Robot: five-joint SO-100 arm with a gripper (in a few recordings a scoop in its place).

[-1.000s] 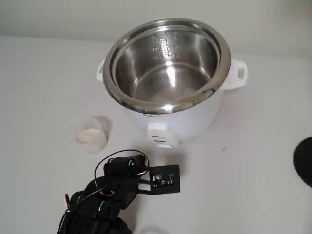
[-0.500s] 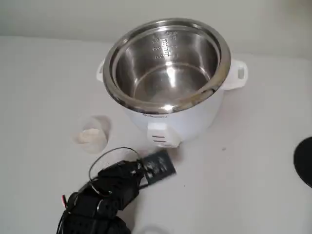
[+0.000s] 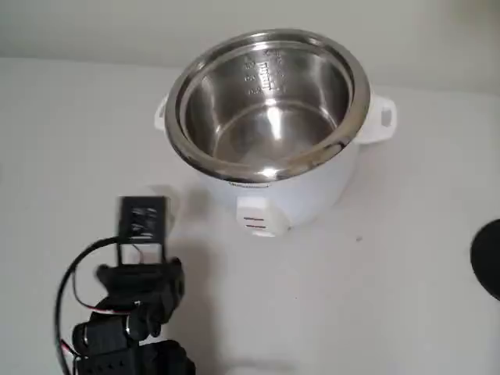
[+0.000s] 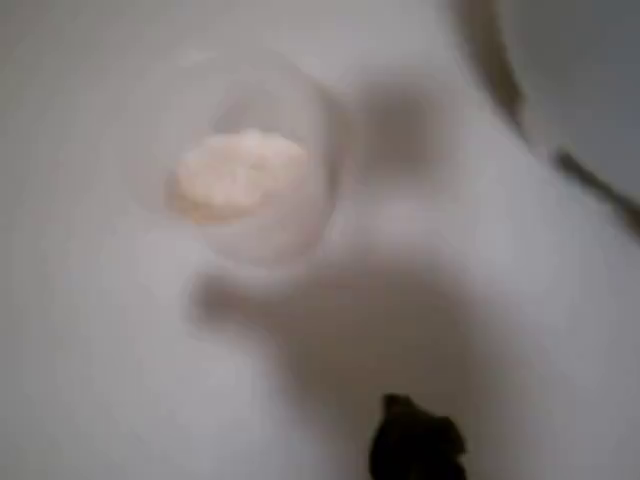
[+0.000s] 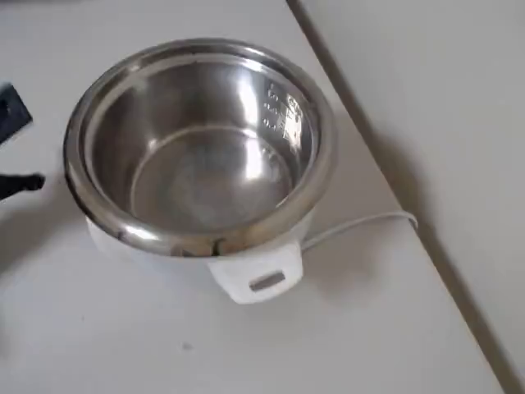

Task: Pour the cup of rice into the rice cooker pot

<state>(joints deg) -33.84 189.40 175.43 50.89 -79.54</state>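
Note:
The translucent cup (image 4: 245,185) stands upright on the white table, blurred in the wrist view, with a pale heap of rice (image 4: 240,175) inside. One dark fingertip (image 4: 415,440) shows at the bottom edge, short of the cup and apart from it. In the fixed view my gripper (image 3: 142,226) hangs over the cup's spot at the lower left, and its black camera board covers the cup. The steel rice cooker pot (image 3: 269,101) sits in its white body to the right, its bowl bare and shiny (image 5: 197,152). The frames do not show how the jaws stand.
A black round object (image 3: 488,258) lies at the right edge of the fixed view. A white cable (image 5: 361,226) runs from the cooker toward the table's edge (image 5: 394,197) in the overhead view. Bare table lies between cup and cooker.
The arm has swung left, from in front of the cooker's front panel to above the cup, which it now covers in the fixed view. Cup and cooker have not moved.

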